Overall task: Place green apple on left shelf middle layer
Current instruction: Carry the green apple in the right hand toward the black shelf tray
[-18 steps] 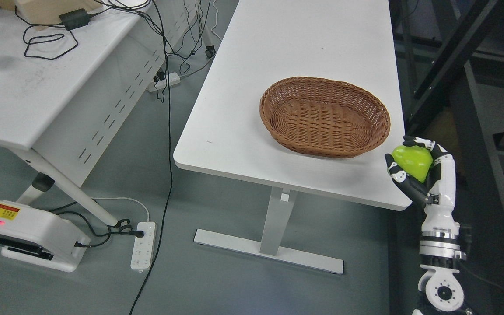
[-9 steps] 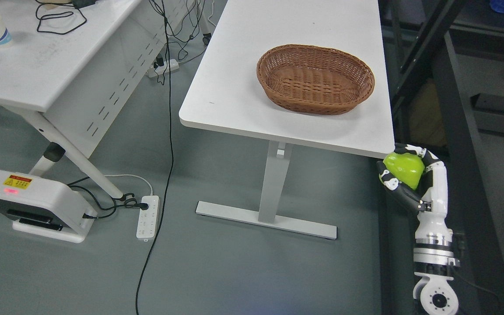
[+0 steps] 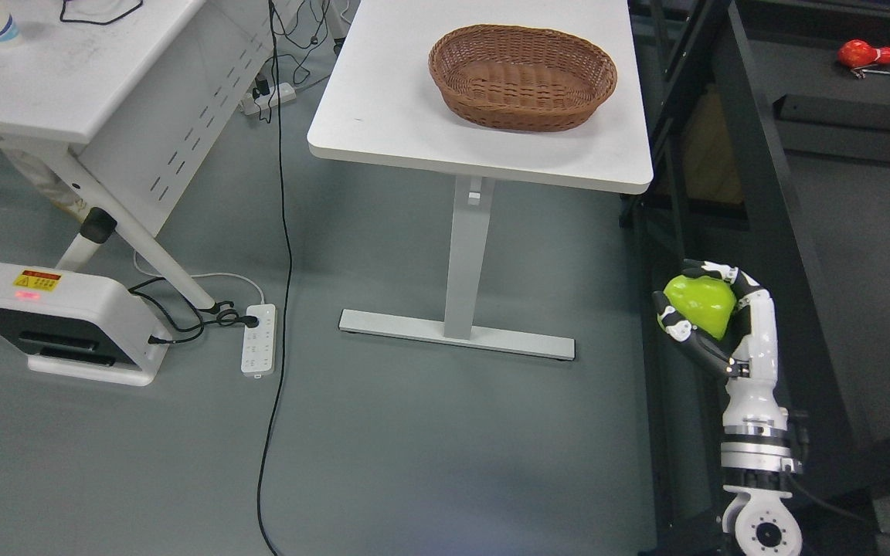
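My right hand [image 3: 698, 307] rises from the lower right corner, its black and white fingers shut around a bright green apple [image 3: 700, 304]. The hand hangs over the floor, below and to the right of the white table [image 3: 383, 116]. A dark shelf frame [image 3: 769, 193] stands right beside the hand, with a dark shelf layer [image 3: 854, 116] behind it at the upper right. My left arm does not show.
An empty brown wicker basket [image 3: 523, 76] sits on the white table. A red object [image 3: 862, 54] lies on the dark shelf at top right. A second white table [image 3: 66, 77], hanging cables [image 3: 281, 232], a power strip [image 3: 258, 349] and a white floor unit [image 3: 51, 320] fill the left.
The whole picture has shifted as the camera pulled back and away from the table. My right hand keeps the green apple and now sits lower, clear of the table edge, beside the shelf frame.
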### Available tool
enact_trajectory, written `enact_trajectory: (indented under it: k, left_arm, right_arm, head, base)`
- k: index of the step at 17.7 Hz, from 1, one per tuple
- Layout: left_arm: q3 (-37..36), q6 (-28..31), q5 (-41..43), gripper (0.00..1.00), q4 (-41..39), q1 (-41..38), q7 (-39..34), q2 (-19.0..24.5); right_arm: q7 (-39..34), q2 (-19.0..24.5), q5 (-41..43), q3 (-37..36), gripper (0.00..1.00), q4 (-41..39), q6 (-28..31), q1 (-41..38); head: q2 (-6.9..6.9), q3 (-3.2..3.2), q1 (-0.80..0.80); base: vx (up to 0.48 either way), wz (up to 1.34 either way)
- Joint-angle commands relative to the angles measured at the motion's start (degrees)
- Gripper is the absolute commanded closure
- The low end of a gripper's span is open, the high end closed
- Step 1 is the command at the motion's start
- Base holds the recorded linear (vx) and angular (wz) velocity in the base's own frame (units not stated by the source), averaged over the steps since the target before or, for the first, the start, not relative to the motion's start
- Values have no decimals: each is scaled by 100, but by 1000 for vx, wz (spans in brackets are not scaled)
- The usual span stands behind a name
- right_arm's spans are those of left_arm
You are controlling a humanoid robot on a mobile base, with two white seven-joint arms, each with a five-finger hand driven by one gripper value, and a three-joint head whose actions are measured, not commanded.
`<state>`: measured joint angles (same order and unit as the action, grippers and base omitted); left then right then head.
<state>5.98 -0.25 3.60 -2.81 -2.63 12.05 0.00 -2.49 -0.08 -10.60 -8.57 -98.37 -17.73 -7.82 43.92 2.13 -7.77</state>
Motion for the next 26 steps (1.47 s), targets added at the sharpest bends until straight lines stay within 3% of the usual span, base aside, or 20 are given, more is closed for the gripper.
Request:
enact_trajectory:
  k: [1, 15, 26]
  left_arm:
    - [0, -2, 0, 0, 0, 0, -1, 100]
    - [0, -2, 0, 0, 0, 0, -1, 100]
    - [0, -2, 0, 0, 0, 0, -1, 100]
  right_arm:
    - [-33, -92, -13, 321, 100, -7, 7, -61]
    - [-15, -92, -13, 40, 100, 11, 174, -35]
    - [-24, -92, -13, 58, 100, 11, 174, -26]
  head:
    - [0, 0, 0]
    - [0, 0, 0]
    - [0, 0, 0]
  base:
    - [-271, 56]
    - [-251, 7]
    - [-145, -454]
